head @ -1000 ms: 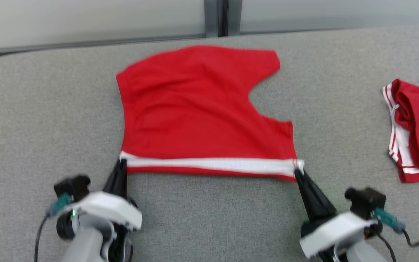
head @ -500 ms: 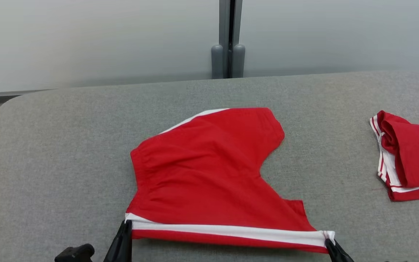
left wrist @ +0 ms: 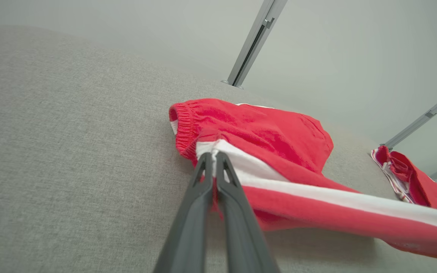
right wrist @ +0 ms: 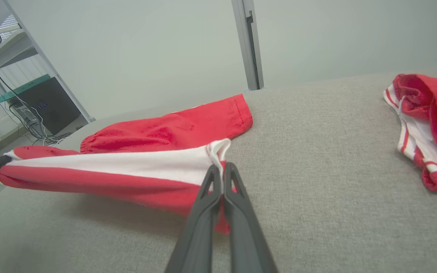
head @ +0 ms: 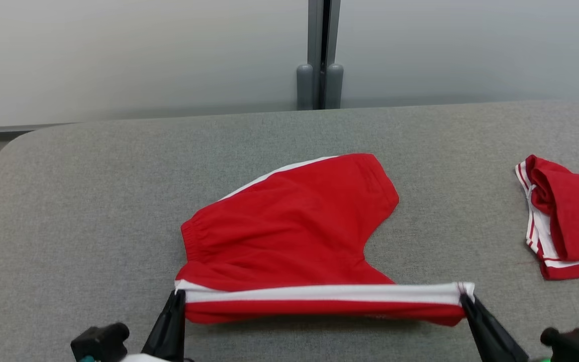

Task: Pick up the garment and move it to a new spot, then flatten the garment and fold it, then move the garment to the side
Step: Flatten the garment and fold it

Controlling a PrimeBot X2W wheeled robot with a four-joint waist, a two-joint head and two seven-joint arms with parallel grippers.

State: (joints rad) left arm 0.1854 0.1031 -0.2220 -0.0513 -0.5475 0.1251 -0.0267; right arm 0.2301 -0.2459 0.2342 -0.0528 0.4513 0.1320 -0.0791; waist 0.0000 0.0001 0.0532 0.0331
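The left gripper (head: 177,297) and right gripper (head: 466,300) each pinch 1 corner of the shorts' (head: 294,226) striped near edge. Compared with 0.5 s ago, that edge hangs higher and level above the table (head: 83,201); the far part rests on it.
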